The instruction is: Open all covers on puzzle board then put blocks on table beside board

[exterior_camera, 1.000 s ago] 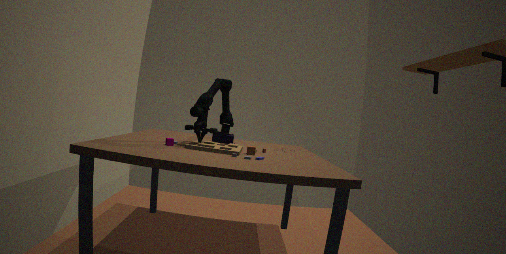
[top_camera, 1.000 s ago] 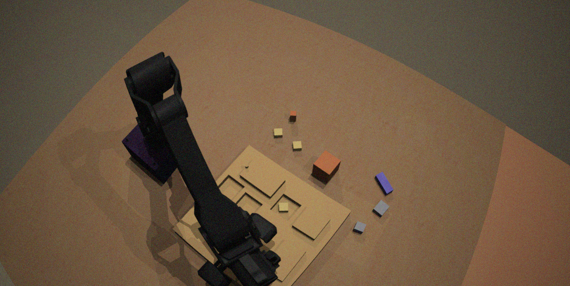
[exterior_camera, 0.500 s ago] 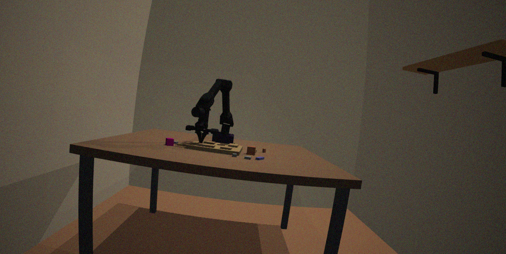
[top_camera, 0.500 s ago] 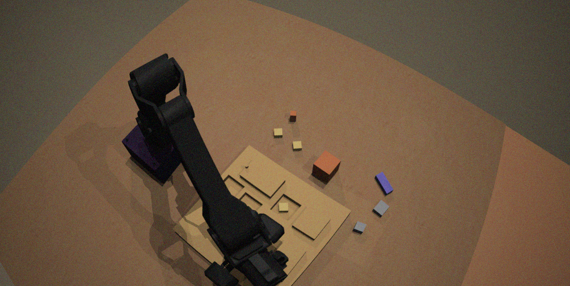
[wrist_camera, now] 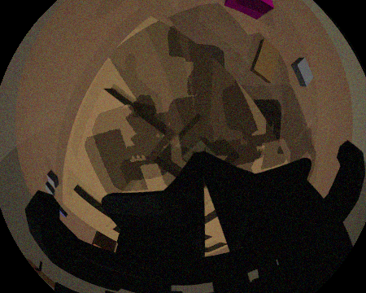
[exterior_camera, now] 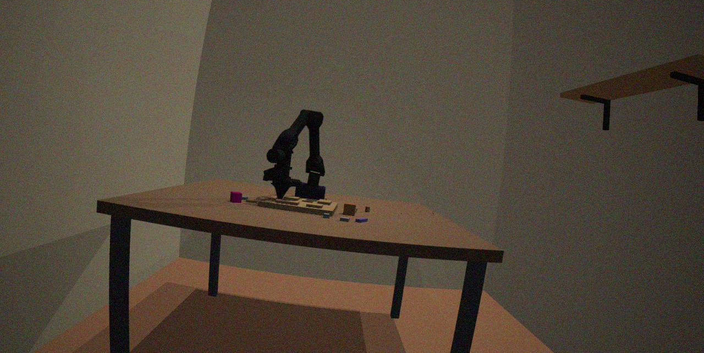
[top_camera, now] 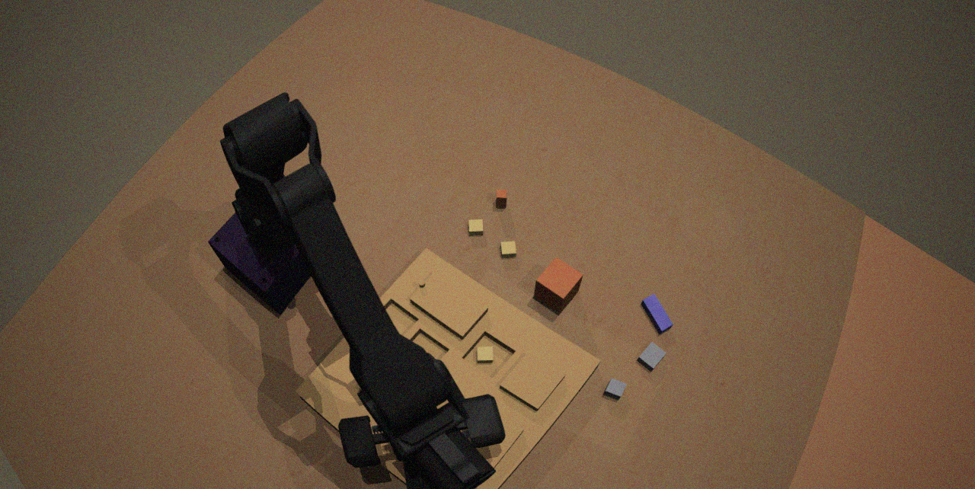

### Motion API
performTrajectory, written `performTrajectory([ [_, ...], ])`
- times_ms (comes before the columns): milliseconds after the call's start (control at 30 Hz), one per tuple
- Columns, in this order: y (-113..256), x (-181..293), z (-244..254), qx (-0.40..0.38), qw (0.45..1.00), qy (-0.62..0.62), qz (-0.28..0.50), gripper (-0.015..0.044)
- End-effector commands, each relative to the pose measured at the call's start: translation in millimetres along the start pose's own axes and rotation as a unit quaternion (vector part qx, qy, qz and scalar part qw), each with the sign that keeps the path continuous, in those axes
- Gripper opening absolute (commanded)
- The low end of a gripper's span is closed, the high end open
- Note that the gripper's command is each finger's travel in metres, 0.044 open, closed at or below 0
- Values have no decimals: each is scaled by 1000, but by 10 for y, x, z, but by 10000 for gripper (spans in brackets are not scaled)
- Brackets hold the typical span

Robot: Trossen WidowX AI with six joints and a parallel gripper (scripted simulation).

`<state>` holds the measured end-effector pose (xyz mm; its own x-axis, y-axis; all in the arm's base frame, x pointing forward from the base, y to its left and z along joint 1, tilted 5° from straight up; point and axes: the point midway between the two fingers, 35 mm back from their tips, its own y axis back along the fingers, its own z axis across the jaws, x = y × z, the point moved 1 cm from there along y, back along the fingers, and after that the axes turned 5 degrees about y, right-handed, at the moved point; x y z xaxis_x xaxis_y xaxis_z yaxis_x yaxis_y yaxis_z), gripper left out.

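Observation:
The tan puzzle board (top_camera: pixel 576 361) (exterior_camera: pixel 330 208) (wrist_camera: pixel 74 150) lies partly under my arm. One cover (top_camera: pixel 449 308) sits beside its pin, near two empty-looking wells. Another cover (top_camera: pixel 532 378) lies beside an uncovered well that holds a pale yellow block (top_camera: pixel 484 353). The board's near part, with any covers and wells there, is mostly hidden by my arm in the top view and shadowed in the wrist view. Two pale yellow blocks, one (top_camera: pixel 474 227) farther and one (top_camera: pixel 507 248) nearer, rest on the table off the board. My gripper (exterior_camera: pixel 280 196) (wrist_camera: pixel 199 157) is shut and empty, tips low over the board; contact is unclear.
An orange cube (top_camera: pixel 558 285) (exterior_camera: pixel 349 209), small orange block (top_camera: pixel 500 199), blue block (top_camera: pixel 656 313) (exterior_camera: pixel 361 220) and two grey blocks (top_camera: pixel 651 356) (top_camera: pixel 615 388) lie around the board. Past its other side are a magenta block (exterior_camera: pixel 236 197) (wrist_camera: pixel 252 6), a grey block (wrist_camera: pixel 304 73) and a flat ochre piece (wrist_camera: pixel 269 62).

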<state>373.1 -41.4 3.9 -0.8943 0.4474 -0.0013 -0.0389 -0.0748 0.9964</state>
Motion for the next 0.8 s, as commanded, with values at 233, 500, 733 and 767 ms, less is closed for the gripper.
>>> performTrajectory([
  [233,125,-4,-4,-2,889,-459,2,0],
  [500,230,-8,-5,0,945,-327,2,144],
  [733,523,-14,-5,-1,905,-425,1,144],
  [767,565,-12,-5,-1,899,-439,1,144],
])
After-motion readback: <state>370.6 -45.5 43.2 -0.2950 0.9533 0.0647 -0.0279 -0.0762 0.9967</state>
